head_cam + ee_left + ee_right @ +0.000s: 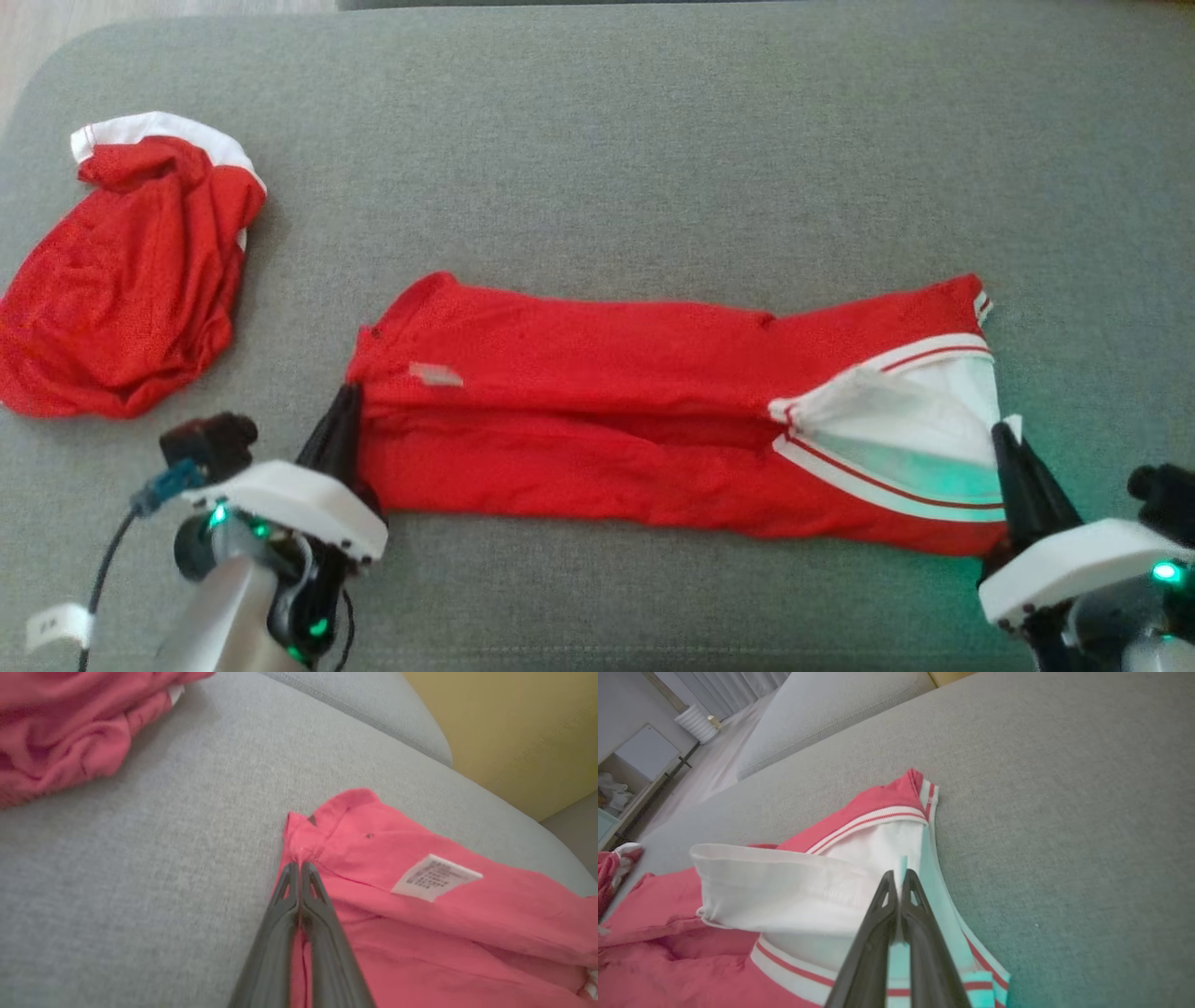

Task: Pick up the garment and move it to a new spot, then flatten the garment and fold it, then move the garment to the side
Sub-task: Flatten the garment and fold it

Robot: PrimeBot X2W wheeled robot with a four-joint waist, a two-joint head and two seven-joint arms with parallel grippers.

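A red garment with white striped trim lies stretched in a long band across the grey cushion, folded lengthwise. My left gripper is shut on its left red edge; the left wrist view shows the closed fingertips pinching the hem near a white care label. My right gripper is shut on the white-trimmed right end; in the right wrist view the closed gripper pinches the white fabric by the striped collar.
A second red garment with a white band lies crumpled at the far left of the cushion, also seen as the pink heap. The cushion's rounded edge and a pale floor lie beyond.
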